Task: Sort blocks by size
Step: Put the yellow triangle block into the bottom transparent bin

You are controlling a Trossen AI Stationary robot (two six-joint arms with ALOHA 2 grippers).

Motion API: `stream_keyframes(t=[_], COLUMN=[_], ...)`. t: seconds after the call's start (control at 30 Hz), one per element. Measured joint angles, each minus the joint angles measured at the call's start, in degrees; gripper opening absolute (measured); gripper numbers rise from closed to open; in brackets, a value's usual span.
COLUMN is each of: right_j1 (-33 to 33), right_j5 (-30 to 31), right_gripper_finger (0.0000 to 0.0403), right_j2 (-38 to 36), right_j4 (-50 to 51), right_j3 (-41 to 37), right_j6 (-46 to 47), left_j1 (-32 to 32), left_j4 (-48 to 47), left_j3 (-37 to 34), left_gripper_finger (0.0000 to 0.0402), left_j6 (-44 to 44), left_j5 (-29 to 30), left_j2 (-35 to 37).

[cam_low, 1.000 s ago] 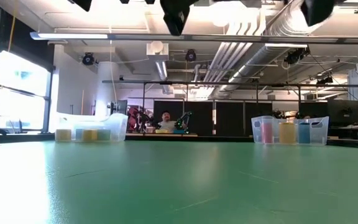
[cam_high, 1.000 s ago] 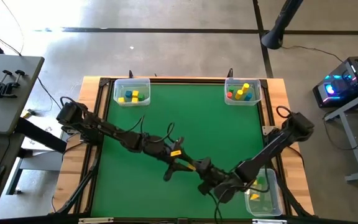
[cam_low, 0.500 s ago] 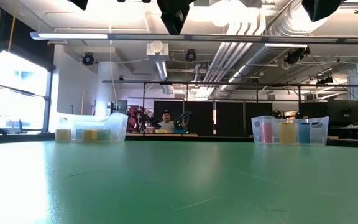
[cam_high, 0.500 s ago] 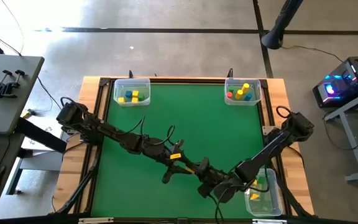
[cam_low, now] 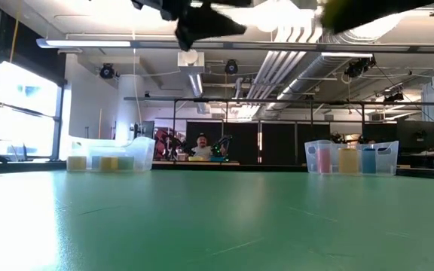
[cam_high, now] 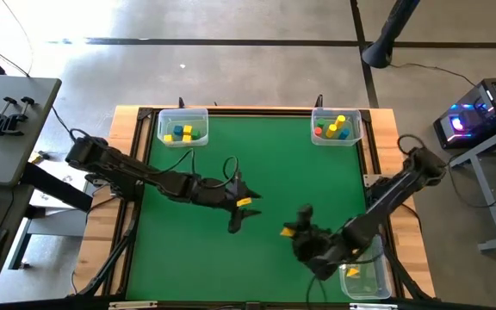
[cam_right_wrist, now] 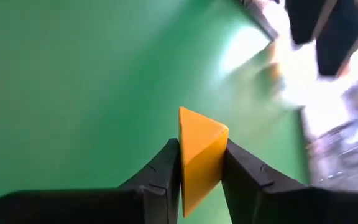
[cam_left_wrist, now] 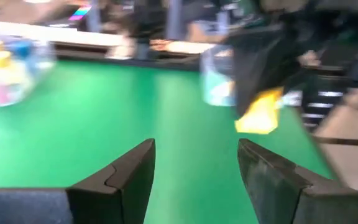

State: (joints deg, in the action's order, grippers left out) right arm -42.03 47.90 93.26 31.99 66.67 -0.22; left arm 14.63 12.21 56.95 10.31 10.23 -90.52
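My right gripper (cam_high: 293,231) is shut on a yellow wedge-shaped block (cam_right_wrist: 199,152) above the green mat, right of mid-table toward the near edge. My left gripper (cam_high: 244,211) is open and empty above the middle of the mat, facing the right gripper; its wrist view shows that gripper and the yellow block (cam_left_wrist: 258,113) ahead. Other blocks lie in three clear bins: yellow, blue and green ones at the far left (cam_high: 182,127), red, yellow and blue ones at the far right (cam_high: 337,127), yellow ones at the near right (cam_high: 364,269). My right gripper pinches the yellow block by its two flat side faces (cam_right_wrist: 188,163) between its two fingers. The block's pointed end (cam_right_wrist: 202,124) sticks out past the fingertips. The block is lifted clear of the mat.
The wooden table frame (cam_high: 127,172) borders the green mat (cam_high: 257,155). The middle and the near left of the mat are free room. The low view shows the two far bins (cam_low: 111,154) (cam_low: 350,156) and the room behind.
The two grippers stood close together over the near middle of the mat and have parted. My left gripper has drawn back toward the table's far edge. My right gripper has gone toward the right edge with the yellow block.
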Motion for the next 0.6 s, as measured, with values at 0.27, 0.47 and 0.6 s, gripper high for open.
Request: stream_keyframes(t=[0.27,0.47,0.6], right_j1=[-10.66,-20.03,-24.52], right_j5=[-16.74,-32.84,-36.78], right_gripper_finger=[0.0085,0.0086,0.0089], right_j2=[-5.53,-5.45,-5.42], right_j4=[29.42,42.49,46.11], right_j3=[6.09,9.33,9.33], right_j6=[47.15,76.26,89.37], left_j1=[2.17,4.26,5.11], left_j4=[-7.12,-8.45,-8.58], left_j3=[0.0,0.0,0.0], left_gripper_finger=[0.0216,0.0216,0.0216], left_j6=[-0.01,0.03,-0.13], left_j5=[12.82,17.69,18.56], left_j2=[0.88,0.86,0.85])
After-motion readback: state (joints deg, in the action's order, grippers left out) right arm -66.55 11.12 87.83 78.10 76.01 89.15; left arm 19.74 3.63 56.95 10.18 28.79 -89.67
